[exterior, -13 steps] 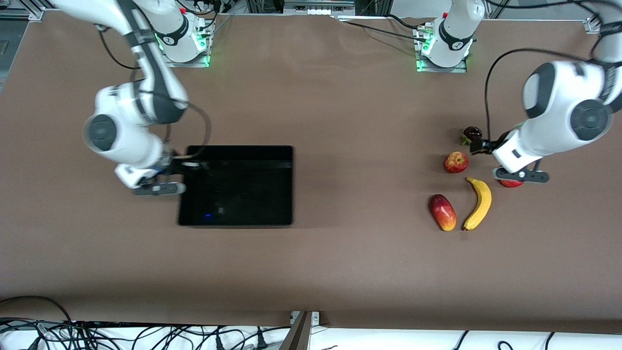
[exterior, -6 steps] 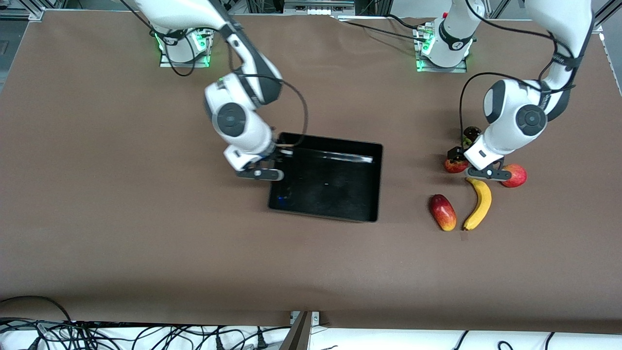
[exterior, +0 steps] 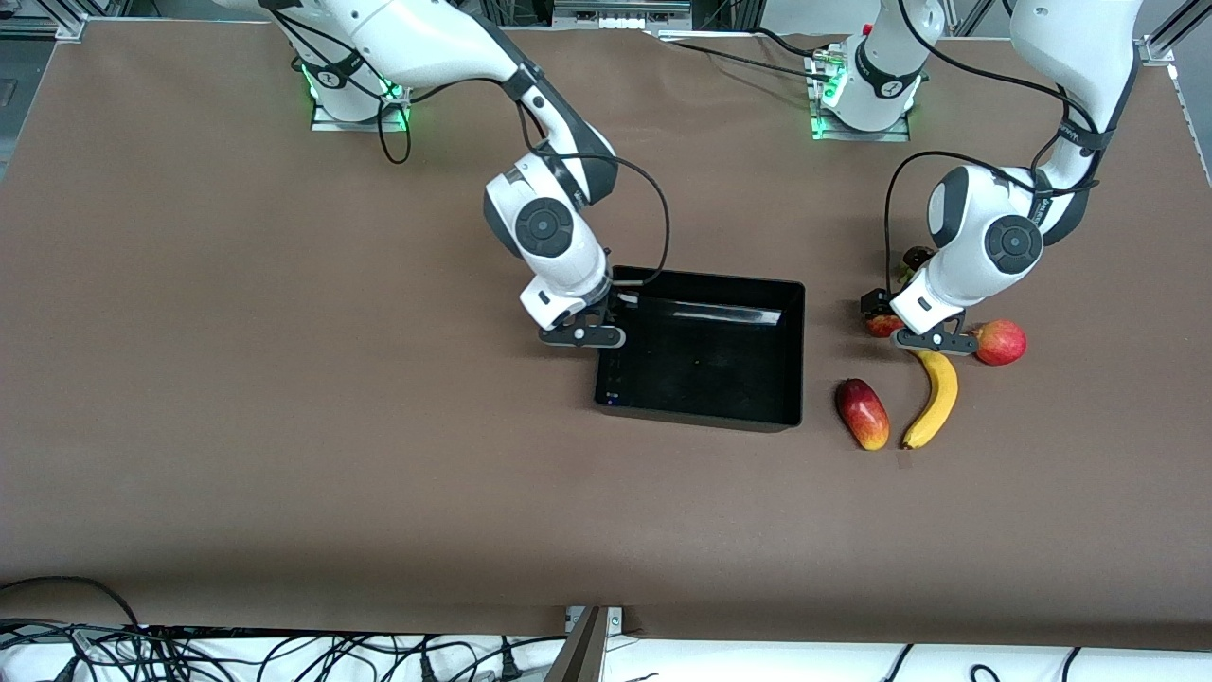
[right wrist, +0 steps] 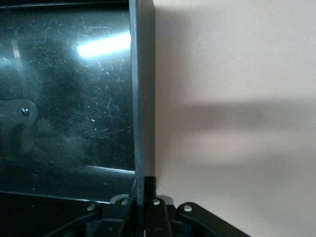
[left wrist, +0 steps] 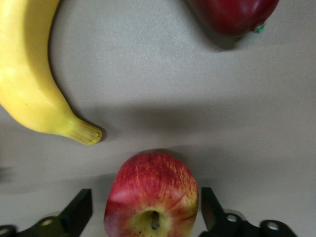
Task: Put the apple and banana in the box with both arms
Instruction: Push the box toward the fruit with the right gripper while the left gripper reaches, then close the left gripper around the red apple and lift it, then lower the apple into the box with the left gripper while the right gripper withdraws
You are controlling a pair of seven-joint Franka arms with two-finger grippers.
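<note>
Between the spread jaws of the left gripper [left wrist: 148, 217] sits the apple [left wrist: 152, 195], red with yellowish streaks and its stem dimple facing up; neither finger [left wrist: 76, 212] touches its skin, so the jaws stand released on either side of it. Just beside the apple lies the stem end of the banana [left wrist: 34, 84], apart from it, and a darker red fruit [left wrist: 232, 15] lies a little farther off. In the front view the left gripper [exterior: 909, 327] hangs low over the apple [exterior: 884, 325], most of which is hidden under the wrist. The banana [exterior: 932, 398] curves from there toward the front camera, with an oblong red-yellow fruit [exterior: 862, 413] beside it on the box's side and a smooth red fruit [exterior: 1001, 342] toward the left arm's end of the surface [exterior: 284, 426].

The right gripper [right wrist: 140, 195] has its jaws clenched on the side wall of the box [right wrist: 140, 74], one finger inside the wall and one outside. The black box [exterior: 793, 350] hangs a little above the surface near the middle, nothing in it, and the right gripper [exterior: 592, 327] holds its wall at the right arm's end.
</note>
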